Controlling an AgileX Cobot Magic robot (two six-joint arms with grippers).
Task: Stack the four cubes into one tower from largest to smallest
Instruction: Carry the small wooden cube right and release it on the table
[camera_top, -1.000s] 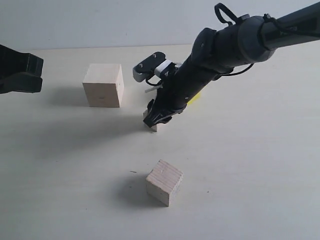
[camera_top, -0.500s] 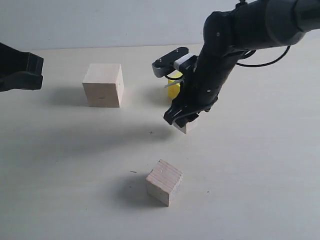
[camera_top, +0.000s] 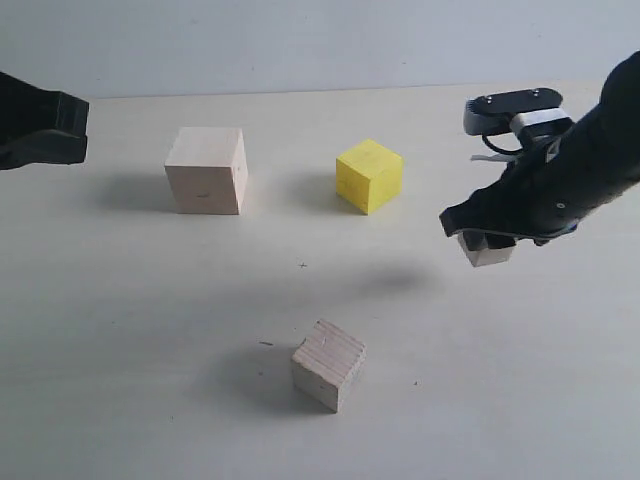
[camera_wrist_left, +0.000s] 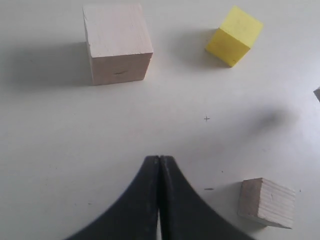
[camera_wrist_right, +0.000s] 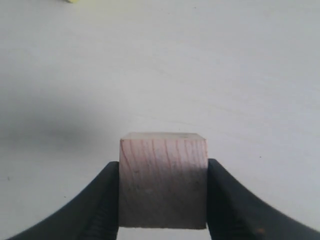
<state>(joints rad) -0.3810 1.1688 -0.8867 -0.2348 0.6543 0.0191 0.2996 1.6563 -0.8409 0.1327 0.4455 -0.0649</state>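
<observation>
Right gripper has lifted the small cube away to the right.
Its jaws clamp it in the air; left gripper is closed, empty. Nothing is stacked; I think the yellow cube must go on the large cube first.

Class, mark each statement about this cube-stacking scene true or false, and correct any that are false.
1. The right tool holds the small wooden cube off the table. True.
2. The yellow cube and the large wooden cube stand apart on the table. True.
3. The left tool grips the medium grained cube. False: it is shut on nothing, and that cube lies by itself on the table.
4. Two cubes are already stacked. False: no cube rests on another.
</observation>
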